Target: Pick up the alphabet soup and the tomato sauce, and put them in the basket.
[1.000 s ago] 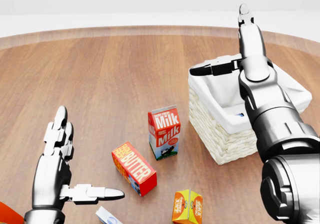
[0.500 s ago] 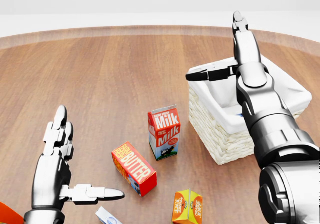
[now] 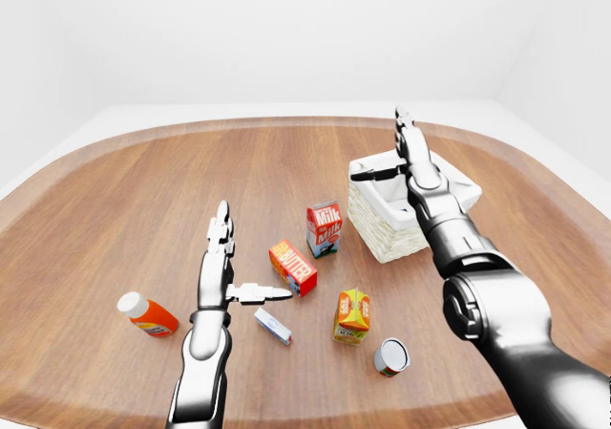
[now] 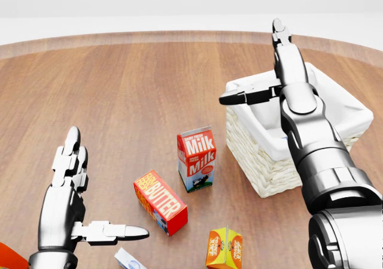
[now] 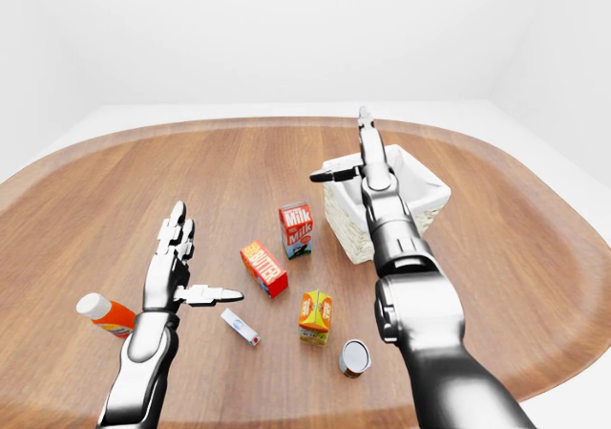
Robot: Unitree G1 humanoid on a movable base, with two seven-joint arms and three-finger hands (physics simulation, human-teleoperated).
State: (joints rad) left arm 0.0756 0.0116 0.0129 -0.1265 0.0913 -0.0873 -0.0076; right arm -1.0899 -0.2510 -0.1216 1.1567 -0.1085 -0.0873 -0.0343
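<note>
A small can (image 3: 390, 356) lies on its side near the bottom of the left-eye view, below the basket; its label is too small to read. The white-lined wicker basket (image 4: 263, 161) stands at the right. My right hand (image 4: 254, 65) hovers over the basket's left rim, open, fingers straight and thumb pointing left, holding nothing. A sliver of something blue (image 4: 287, 138) shows inside the basket beside my forearm; I cannot tell what it is. My left hand (image 4: 108, 185) hangs flat and open over the table at the lower left, empty.
A milk carton (image 4: 196, 159) stands left of the basket, with a red butter box (image 4: 160, 202) and an orange juice carton (image 4: 224, 248) below it. A small white-and-blue box (image 4: 128, 260) lies by my left thumb. An orange bottle (image 3: 146, 314) lies far left.
My right hand has drifted left and slightly down in the head view, from above the basket's middle to its left rim. The left hand and the objects have not moved.
</note>
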